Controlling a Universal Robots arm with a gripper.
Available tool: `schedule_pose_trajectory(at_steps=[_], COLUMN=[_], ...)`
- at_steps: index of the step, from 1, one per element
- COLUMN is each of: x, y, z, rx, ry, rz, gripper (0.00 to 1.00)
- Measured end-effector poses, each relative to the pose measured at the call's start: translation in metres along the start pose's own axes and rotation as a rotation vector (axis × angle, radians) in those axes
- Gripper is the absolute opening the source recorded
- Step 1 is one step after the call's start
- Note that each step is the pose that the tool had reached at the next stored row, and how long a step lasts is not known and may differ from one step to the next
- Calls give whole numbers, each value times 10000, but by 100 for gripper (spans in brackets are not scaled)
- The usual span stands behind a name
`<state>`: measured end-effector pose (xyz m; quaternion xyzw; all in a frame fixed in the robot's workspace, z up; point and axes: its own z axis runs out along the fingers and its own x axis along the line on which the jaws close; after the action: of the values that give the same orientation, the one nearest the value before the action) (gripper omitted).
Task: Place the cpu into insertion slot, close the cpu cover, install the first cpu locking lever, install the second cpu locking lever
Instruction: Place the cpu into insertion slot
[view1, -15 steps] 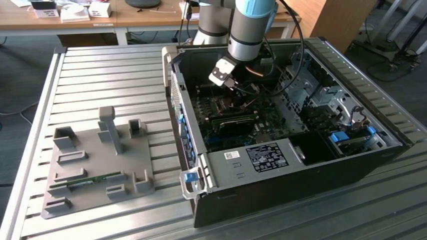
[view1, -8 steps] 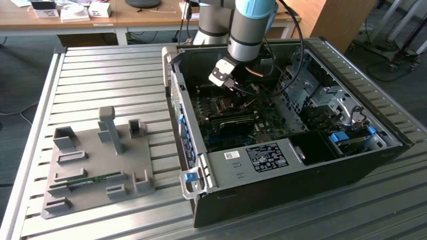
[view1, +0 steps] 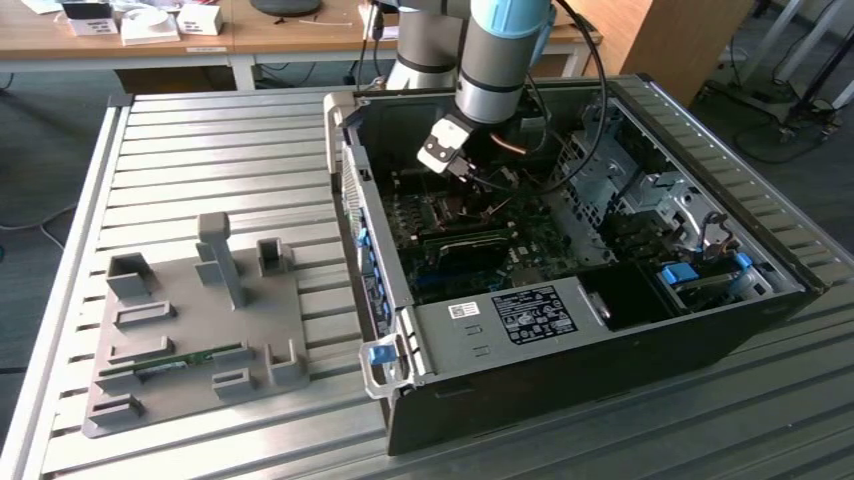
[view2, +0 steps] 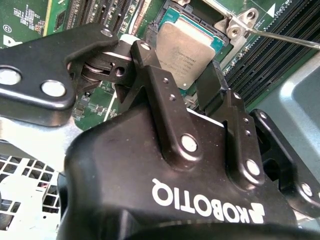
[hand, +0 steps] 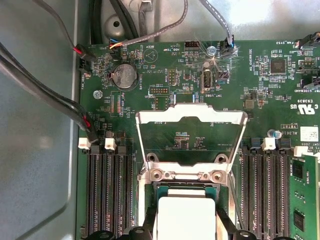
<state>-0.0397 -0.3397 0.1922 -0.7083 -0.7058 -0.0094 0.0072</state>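
In the exterior view's upper middle, the gripper (view1: 466, 183) is poised over the cpu (view2: 187, 50), which is seated in the slot (hand: 186, 186). The cover (hand: 190, 114) is swung open. Whether the cpu is gripped cannot be told.

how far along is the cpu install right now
Done: the cpu is at the insertion slot, though I can't tell whether it is fully seated. In hand: the tool sits around the cpu. Left: the cpu cover stands open, flipped back on its hinge, and a locking lever is unlatched, so the cover and both levers are not yet done.
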Motion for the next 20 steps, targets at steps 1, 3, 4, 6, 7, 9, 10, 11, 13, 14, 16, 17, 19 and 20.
schedule_pose_trajectory(at_steps=[1,3,4,6,7,9,10,11,13,14,16,17,19,20], x=[0,0,0,2,1,0,0,0,0,0,1,1,2,3], y=[0,0,0,1,1,0,0,0,0,0,0,0,0,0], z=[1,1,3,6,6,3,3,3,3,-2,-29,-49,-90,-109], rx=[0,0,-3,-7,-5,-1,0,0,0,0,-1,0,-1,-1], ry=[0,0,3,10,8,1,1,0,0,-1,1,0,1,2], rz=[0,0,0,0,0,0,0,0,0,0,0,0,0,1], gripper=[54,54,54,60,60,67,67,67,67,67,67,67,67,67])
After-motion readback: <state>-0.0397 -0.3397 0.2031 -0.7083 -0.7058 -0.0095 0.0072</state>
